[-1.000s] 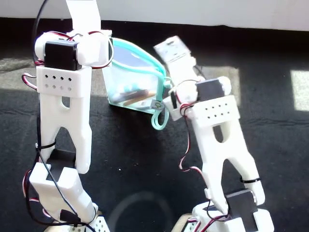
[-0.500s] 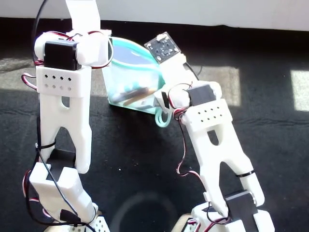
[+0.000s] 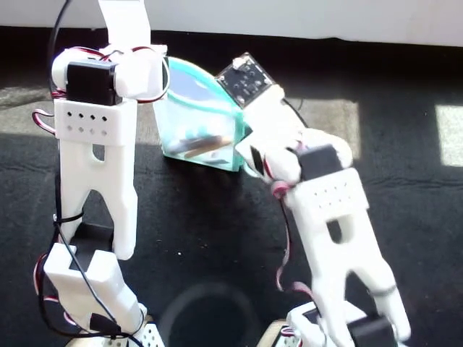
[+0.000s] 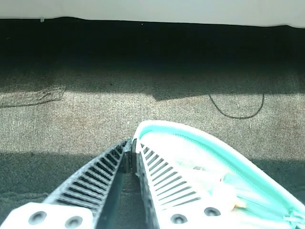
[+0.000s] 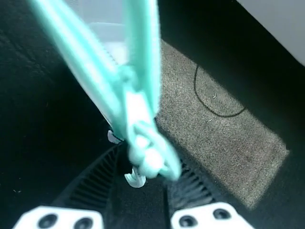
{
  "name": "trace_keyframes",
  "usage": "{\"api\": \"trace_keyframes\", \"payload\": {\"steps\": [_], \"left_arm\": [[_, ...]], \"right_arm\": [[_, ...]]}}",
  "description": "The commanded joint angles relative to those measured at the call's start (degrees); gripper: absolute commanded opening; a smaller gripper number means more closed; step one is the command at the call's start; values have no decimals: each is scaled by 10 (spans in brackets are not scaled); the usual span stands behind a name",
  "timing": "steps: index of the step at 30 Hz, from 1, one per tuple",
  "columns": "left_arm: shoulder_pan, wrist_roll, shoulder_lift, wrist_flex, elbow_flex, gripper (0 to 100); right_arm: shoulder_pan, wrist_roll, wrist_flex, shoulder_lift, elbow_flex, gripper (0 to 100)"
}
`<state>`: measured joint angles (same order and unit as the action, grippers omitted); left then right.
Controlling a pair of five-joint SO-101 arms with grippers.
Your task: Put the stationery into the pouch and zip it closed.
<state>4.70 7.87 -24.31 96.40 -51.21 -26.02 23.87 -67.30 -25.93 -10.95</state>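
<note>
Left arm: white, standing over the left half of the dark tabletop.

Left pincer: closed together, clamped on the left end of the pouch's rim.

Pouch: clear plastic body with a mint-green zip border, held up off the tabletop between the two arms, mouth uppermost and tilted. Lit by a patch of sun.

Stationery: a few slim items lying low inside the pouch, seen through its clear wall; one brownish and stick-like, the others pale and too small to identify.

Zip: two mint bands meeting at the slider.

Zip pull: mint loop hanging at the slider, right at the right pincer.

Right pincer: at the pouch's right end; whether it grips the pull cannot be told.

Right arm: white, leaning in towards the pouch from the right.
</note>
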Motion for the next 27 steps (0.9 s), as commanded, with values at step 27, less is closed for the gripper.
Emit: {"api": "trace_keyframes", "payload": {"steps": [27], "left_arm": [[0, 4, -46, 16, 12, 10]], "right_arm": [[-90, -186, 155, -54, -123, 156]]}}
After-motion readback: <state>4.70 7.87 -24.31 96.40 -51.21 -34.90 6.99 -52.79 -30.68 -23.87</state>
